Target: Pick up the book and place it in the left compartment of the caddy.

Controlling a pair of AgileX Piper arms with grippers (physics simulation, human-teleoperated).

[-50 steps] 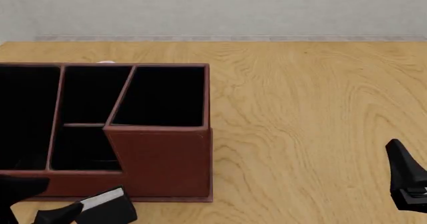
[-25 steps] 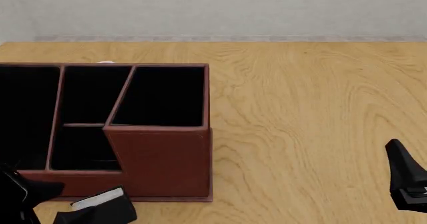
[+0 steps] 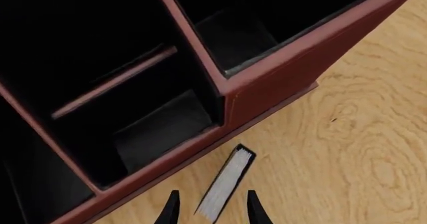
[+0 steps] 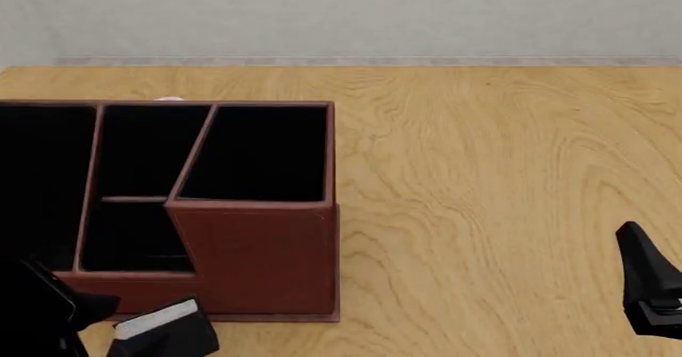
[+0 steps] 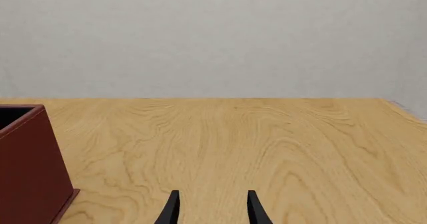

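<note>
The book (image 3: 227,182) lies on the table just in front of the caddy (image 3: 280,86), black cover with its white page edge facing up; it also shows in the front view (image 4: 162,323) at the bottom left. My left gripper (image 3: 212,211) is open, one finger on each side of the book's near end with a gap on both sides. The caddy (image 4: 255,253) stands at the left, and its left compartment (image 4: 43,181) is the long black section at the far left. My right gripper (image 5: 212,211) is open and empty over bare table, low at the right edge in the front view (image 4: 650,293).
The caddy's big angled-walled section (image 4: 255,153) and two small middle sections (image 4: 133,233) sit right of the left compartment. My left arm (image 4: 37,317) covers the caddy's front left corner. Bare wooden table (image 4: 490,197) stretches to the right, up to a grey wall.
My left arm has shifted up and to the right at the bottom left, closer to the book. The book, the caddy and the right arm have not moved.
</note>
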